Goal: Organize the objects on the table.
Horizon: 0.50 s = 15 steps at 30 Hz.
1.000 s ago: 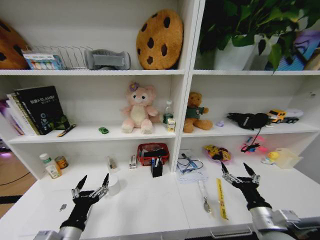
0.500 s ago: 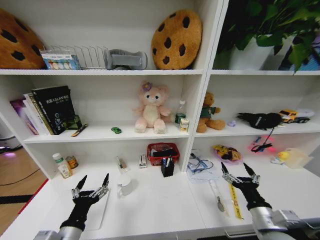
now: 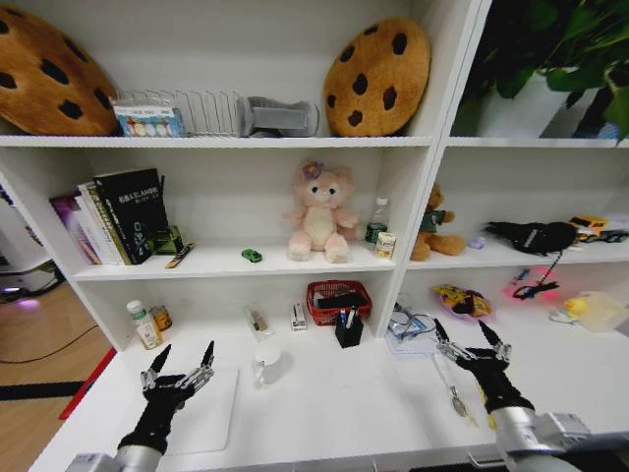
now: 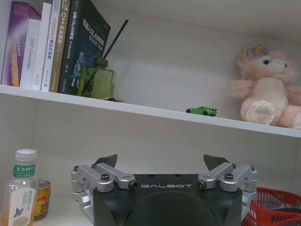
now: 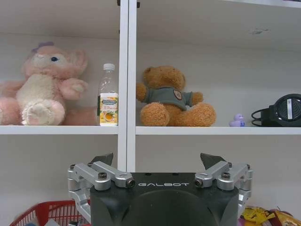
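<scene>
Ruler: mostly hidden behind the right gripper.
Red basket: cut off by the left wrist view's edge and by the gripper body.
Books: spine titles too small to read in the head view, but legible in the left wrist view.
Plant: cut off at the head view's top and right edges.
Left cookie cushion: cropped at the head view's edge.

The whole head view has slid rightward across the shelves, so the camera has turned toward the robot's left. The pink plush and the red basket now sit nearer the middle. A second cookie cushion has come further into sight at the upper left, while the plant is cut off at the right edge. A white pad now lies on the table under the left hand.
</scene>
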### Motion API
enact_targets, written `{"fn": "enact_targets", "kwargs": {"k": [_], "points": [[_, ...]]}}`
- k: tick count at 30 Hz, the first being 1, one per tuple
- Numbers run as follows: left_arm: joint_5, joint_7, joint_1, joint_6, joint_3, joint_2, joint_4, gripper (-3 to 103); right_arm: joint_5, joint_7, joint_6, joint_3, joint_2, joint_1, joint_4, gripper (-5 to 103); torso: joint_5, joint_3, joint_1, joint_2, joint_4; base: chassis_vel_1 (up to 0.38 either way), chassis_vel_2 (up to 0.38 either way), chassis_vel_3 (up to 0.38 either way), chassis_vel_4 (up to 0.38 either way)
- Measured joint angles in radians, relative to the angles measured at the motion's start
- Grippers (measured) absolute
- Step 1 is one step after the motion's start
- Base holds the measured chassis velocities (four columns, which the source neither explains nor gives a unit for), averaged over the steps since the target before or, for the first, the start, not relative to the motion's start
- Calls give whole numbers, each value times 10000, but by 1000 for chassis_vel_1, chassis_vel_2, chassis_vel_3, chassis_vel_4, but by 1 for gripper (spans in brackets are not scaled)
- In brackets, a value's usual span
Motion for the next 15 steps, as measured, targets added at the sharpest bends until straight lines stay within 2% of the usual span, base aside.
{"fn": "enact_targets", "kwargs": {"k": [15], "points": [[0, 0, 0, -1, 0, -1, 0, 100, 0, 0, 0, 0, 0, 1, 0, 100, 1, 0, 0, 0, 0, 119, 120, -119, -123]]}}
